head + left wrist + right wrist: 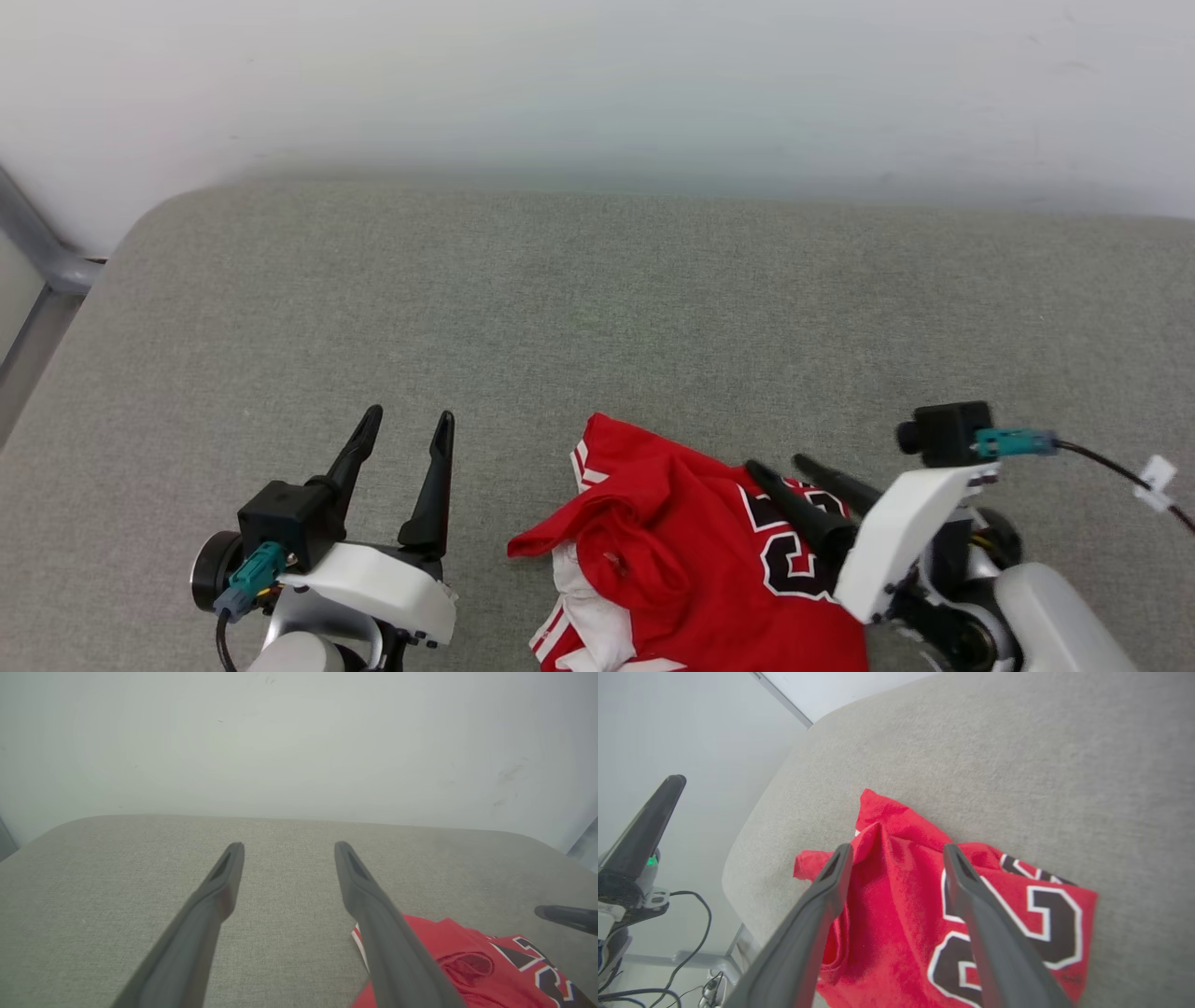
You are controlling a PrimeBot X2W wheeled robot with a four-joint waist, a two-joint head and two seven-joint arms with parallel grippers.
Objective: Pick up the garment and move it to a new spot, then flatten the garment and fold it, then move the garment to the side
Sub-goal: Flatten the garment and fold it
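Your right end effector (pixel 775 463) stands wide open over the red jersey (pixel 672 532), empty; left end effector (pixel 411 413) likewise open.

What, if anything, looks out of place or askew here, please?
The garment lies crumpled at the near edge of the grey surface, folded over itself, with a white sleeve bunched underneath. Nothing looks torn or spilled.

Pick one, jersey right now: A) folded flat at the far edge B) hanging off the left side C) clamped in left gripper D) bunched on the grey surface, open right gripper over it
D: the jersey lies bunched on the grey surface, the right gripper with fingers spread apart over it; the left gripper is open beside it, holding nothing.
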